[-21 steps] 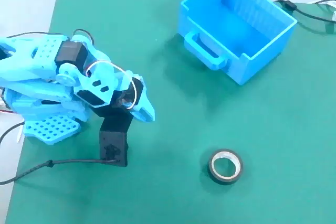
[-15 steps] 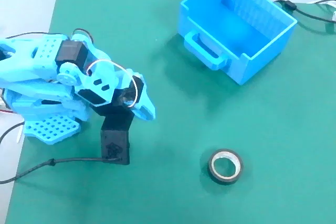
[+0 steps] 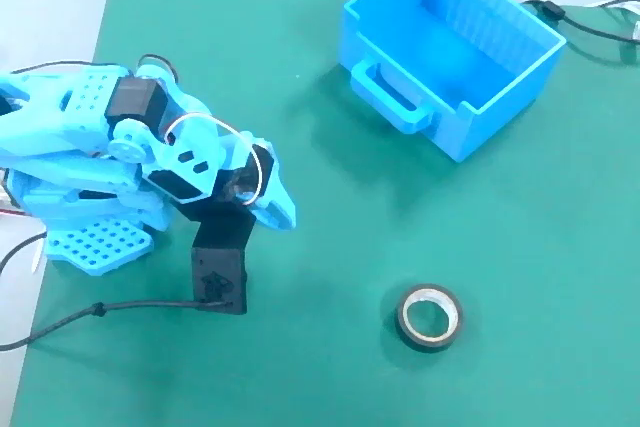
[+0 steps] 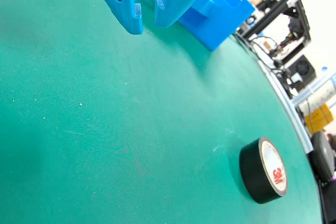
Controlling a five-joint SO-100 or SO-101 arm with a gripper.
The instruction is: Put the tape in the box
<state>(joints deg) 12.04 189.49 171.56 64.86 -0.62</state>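
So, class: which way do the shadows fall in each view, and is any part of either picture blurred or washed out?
Fixed view: soft shadows lie left of and below the box and left of the tape; the top-left corner beyond the mat is washed out. Wrist view: the tape throws a faint shadow leftward; the clutter at the right edge is blurred; the gripper is sharp.

A green mat [image 3: 330, 147] carries the blue box [image 3: 450, 52], the tape [image 3: 430, 317] and the arm's base [image 3: 95, 242].
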